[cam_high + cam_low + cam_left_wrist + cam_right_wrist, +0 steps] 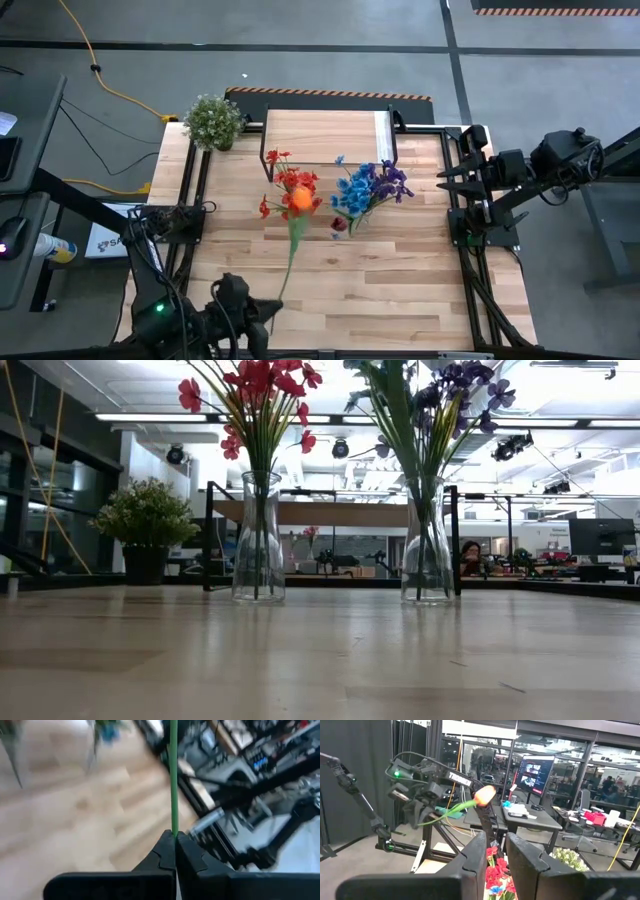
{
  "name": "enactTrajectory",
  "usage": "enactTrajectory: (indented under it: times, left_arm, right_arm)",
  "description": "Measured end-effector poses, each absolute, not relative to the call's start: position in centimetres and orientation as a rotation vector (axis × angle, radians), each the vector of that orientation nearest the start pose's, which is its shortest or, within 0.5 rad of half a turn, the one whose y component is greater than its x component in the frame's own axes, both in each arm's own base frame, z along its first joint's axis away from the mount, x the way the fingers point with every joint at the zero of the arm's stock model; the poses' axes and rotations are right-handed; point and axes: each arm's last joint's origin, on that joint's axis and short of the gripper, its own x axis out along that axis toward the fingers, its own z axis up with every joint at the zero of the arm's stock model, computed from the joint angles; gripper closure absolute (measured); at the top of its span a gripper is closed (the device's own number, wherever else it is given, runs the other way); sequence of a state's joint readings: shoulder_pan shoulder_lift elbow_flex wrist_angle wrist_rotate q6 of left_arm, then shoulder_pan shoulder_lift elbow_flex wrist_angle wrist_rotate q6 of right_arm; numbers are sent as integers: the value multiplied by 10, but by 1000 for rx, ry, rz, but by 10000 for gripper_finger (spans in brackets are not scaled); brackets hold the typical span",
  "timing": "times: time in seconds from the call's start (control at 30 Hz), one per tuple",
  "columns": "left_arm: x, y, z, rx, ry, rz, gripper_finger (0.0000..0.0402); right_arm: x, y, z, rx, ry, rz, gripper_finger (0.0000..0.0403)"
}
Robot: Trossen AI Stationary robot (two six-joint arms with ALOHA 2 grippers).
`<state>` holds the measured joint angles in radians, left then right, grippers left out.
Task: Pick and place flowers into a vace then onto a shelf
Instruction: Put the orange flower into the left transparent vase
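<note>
The table (400, 290) has open wood along its near half, and the shelf (325, 135) stands at the far edge with two vases (258, 540) of flowers (372, 187) before it, their tops cut off in the low view. The left gripper (175, 840), at the near edge, is clenched on the stalk of an orange flower (299, 199) that leans toward the red bunch. The right gripper (496, 851) waits over the table's right side, fingers slightly apart and grasping nothing.

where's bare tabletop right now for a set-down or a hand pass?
Free: the near tabletop in front of both vases; the strip between red-flower vase and potted plant. Crowded: centre, where the left gripper holds an orange flower over the red bouquet, with blue-flower vase alongside.
</note>
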<state>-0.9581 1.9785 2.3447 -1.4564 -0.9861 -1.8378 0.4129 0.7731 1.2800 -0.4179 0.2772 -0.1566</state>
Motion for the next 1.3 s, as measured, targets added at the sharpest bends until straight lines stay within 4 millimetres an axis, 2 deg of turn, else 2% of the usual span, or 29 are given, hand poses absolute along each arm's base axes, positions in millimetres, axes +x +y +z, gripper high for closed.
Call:
enactTrajectory:
  times: [0.13,0.3,0.43,0.63,0.9,1.13,1.3]
  left_arm:
    - [225,-283,415,-743,248,550,372]
    - [226,-280,418,-584,116,557,372]
    - [232,-271,424,-421,-1,597,372]
    - [246,-257,427,-217,-61,676,372]
    - [274,-226,427,18,4,800,372]
    - [292,-203,427,120,54,881,372]
    - [277,-187,447,98,47,890,372]
  right_arm:
    - [105,37,469,-124,-102,128,336]
    - [105,37,471,-119,-125,125,336]
    - [105,37,472,-119,-132,125,336]
    - [106,38,471,-122,-127,125,336]
    - [109,39,470,-121,-119,126,336]
    - [109,39,470,-119,-118,126,336]
    - [109,39,470,-118,-118,126,336]
